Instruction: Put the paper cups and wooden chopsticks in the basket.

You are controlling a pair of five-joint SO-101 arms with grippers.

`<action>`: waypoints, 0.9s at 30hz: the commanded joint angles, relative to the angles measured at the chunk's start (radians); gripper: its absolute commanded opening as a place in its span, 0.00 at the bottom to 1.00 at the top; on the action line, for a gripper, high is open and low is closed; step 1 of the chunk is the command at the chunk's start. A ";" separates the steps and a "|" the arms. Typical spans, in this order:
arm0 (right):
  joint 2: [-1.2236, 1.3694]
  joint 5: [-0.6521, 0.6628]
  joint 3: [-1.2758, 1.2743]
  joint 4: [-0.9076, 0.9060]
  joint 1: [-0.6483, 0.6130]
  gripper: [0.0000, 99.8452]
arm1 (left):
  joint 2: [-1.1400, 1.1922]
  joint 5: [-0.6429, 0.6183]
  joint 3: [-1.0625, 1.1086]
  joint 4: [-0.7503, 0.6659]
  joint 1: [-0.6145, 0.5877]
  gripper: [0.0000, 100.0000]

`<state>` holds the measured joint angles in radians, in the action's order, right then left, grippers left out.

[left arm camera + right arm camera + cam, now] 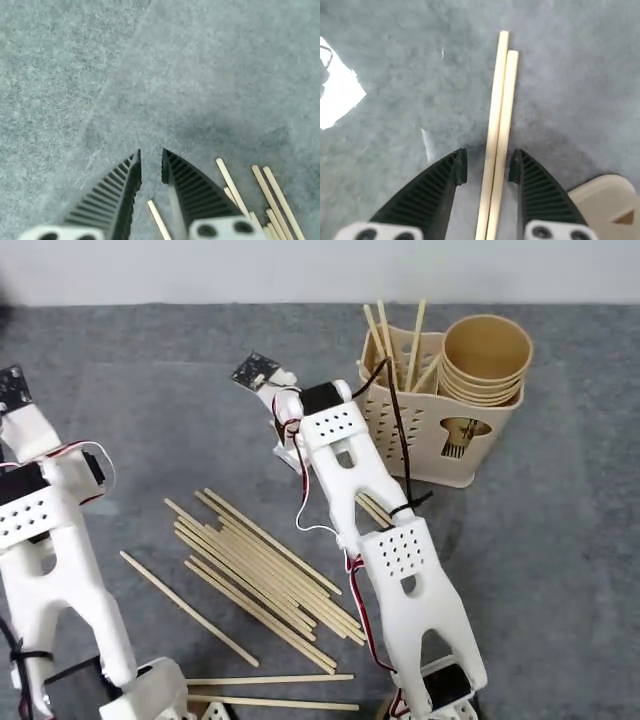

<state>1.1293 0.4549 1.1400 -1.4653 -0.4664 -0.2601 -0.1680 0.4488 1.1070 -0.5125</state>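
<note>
The beige perforated basket (440, 455) stands at the back right and holds a stack of paper cups (487, 355) and a few upright wooden chopsticks (390, 335). A pile of several chopsticks (265, 570) lies on the grey mat between the arms. My right gripper (487, 165) is open, pointing down over a pair of chopsticks (499, 115) that lie between its jaws without touching them, with a basket corner (607, 197) close by. My left gripper (151, 162) is narrowly open over bare mat at the far left, with one chopstick end (159, 220) below it.
A single chopstick (185, 607) lies slanted left of the pile. Two more (270, 690) lie flat near the front edge. The right arm (350, 460) stretches over the space between the pile and the basket. A white patch (337, 92) shows on the mat.
</note>
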 commanded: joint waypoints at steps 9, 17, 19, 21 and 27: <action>0.024 0.000 0.052 -0.137 -0.002 0.12 | -0.048 0.005 -0.007 -0.028 -0.002 0.07; 0.024 0.000 0.167 -0.309 -0.071 0.01 | -0.049 0.002 -0.007 -0.028 -0.002 0.07; 0.024 -0.006 0.226 -0.335 -0.090 0.01 | -0.049 0.002 -0.007 -0.028 -0.002 0.07; 0.021 -0.038 0.264 -0.335 -0.094 0.01 | -0.048 0.002 -0.007 -0.028 -0.002 0.07; -0.076 -0.048 0.206 -0.335 -0.097 0.01 | -0.048 0.002 -0.007 -0.028 -0.002 0.07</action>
<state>1.1676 0.4212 1.3548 -1.7507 -0.5570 -0.2601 -0.1680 0.4488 1.1070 -0.5125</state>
